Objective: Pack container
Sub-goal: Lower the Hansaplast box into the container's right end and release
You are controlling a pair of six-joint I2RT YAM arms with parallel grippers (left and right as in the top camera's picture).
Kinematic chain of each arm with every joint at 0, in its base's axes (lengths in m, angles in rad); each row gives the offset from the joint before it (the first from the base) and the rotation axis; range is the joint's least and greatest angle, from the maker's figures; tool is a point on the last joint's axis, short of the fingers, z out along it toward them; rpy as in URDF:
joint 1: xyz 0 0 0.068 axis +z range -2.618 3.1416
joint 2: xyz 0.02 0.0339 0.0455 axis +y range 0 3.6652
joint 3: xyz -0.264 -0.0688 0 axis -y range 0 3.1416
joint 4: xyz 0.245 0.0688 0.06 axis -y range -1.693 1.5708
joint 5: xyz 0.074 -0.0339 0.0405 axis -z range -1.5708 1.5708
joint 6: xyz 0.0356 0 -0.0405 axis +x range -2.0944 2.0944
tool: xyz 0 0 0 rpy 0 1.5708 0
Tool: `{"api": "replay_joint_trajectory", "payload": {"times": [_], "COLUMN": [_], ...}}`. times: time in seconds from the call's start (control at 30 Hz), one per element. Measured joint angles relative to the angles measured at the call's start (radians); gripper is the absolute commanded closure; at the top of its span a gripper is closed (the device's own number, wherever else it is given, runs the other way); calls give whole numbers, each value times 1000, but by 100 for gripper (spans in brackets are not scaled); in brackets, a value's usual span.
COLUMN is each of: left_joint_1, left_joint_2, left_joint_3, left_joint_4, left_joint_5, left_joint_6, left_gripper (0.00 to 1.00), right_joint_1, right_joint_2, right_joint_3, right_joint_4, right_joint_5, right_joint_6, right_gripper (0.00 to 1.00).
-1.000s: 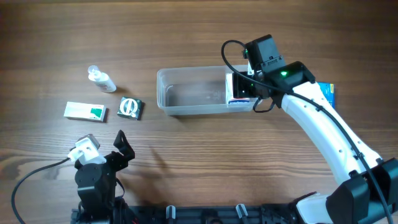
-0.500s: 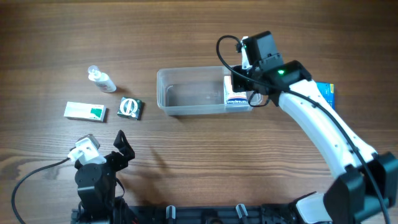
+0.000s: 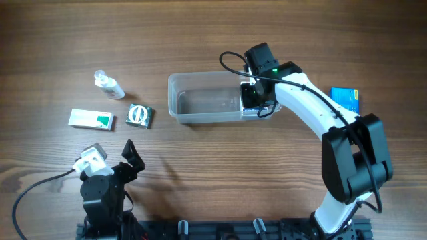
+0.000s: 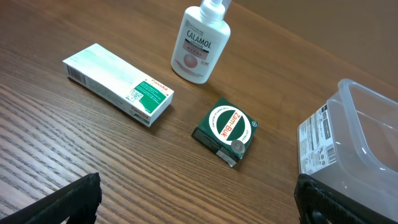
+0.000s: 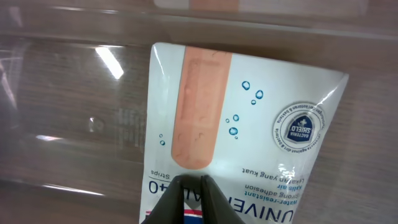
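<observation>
The clear plastic container (image 3: 200,105) stands at mid-table; its near corner shows in the left wrist view (image 4: 367,143). A white plaster box (image 5: 249,124) lies flat inside its right end (image 3: 257,112). My right gripper (image 5: 190,182) hovers right over that box, jaws shut together with nothing between them; from overhead it sits above the container's right end (image 3: 254,93). My left gripper (image 4: 196,193) stands wide open and empty near the table's front left (image 3: 131,153).
Left of the container lie a Calamol bottle (image 3: 109,85) (image 4: 200,46), a white and green carton (image 3: 91,119) (image 4: 118,84) and a dark green Zam-Buk box (image 3: 139,116) (image 4: 226,130). A blue packet (image 3: 345,99) lies at the right, beyond the right arm.
The right gripper's jaws have closed, and it shifted left and farther over the container's right end. The plaster box stays in the container. The left arm has not moved.
</observation>
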Motion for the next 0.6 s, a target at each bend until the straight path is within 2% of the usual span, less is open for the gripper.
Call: {"api": "replay_joint_trajectory", "payload": {"times": [0.2, 0.4, 0.6], "left_joint_1": [0, 0, 0], "left_joint_2": [0, 0, 0], "left_joint_3": [0, 0, 0], "left_joint_4": [0, 0, 0], "left_joint_5": [0, 0, 0], "left_joint_6": [0, 0, 0], "left_gripper": [0, 0, 0], "right_joint_1": [0, 0, -27], "right_joint_2": [-19, -233, -468], "right_joint_3": [0, 2, 43], "right_joint_4": [-4, -15, -14], "right_joint_5": [27, 45, 31], "right_joint_6": [0, -7, -2], "right_gripper": [87, 69, 76]}}
